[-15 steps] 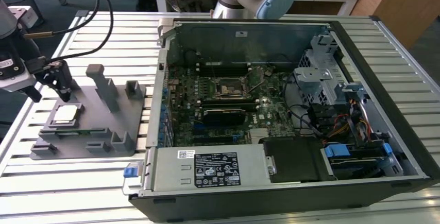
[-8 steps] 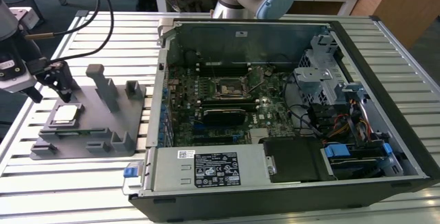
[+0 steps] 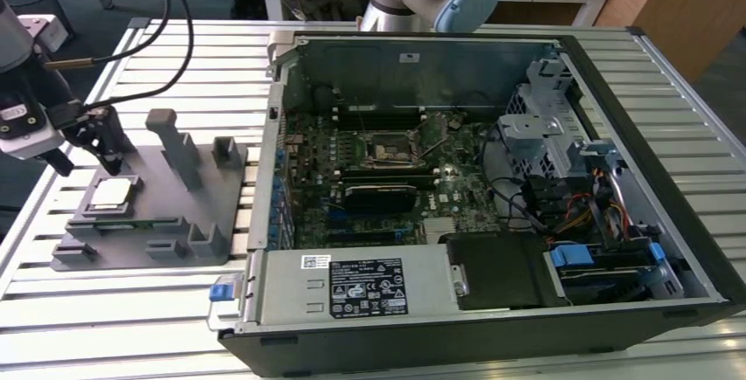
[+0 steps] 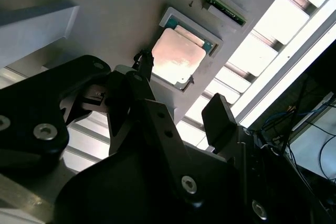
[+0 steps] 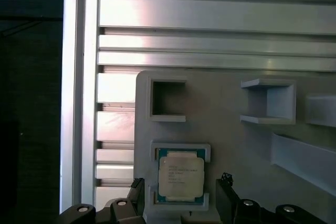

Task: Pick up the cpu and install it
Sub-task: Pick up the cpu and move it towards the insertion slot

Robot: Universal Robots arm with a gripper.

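Silvery-grey cpu (image 3: 111,193) lies flat in a shallow pocket of the grey fixture (image 3: 175,214). The fixture sits on the slatted tabletop (image 3: 140,319) at the exterior view's left, beside the open case (image 3: 466,74). Black jaws hang just above the chip, spread wide and holding nothing, with one fingertip (image 5: 137,186) to each side of it in both wrist views. The risk, as I judge it: the chip is thin, so jaws closing off-centre or catching the pocket rim could tip it or let it slip.

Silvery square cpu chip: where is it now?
The cpu sits at the exterior view's left, in a recess of the grey plastic fixture beside the computer case, under the open black gripper.
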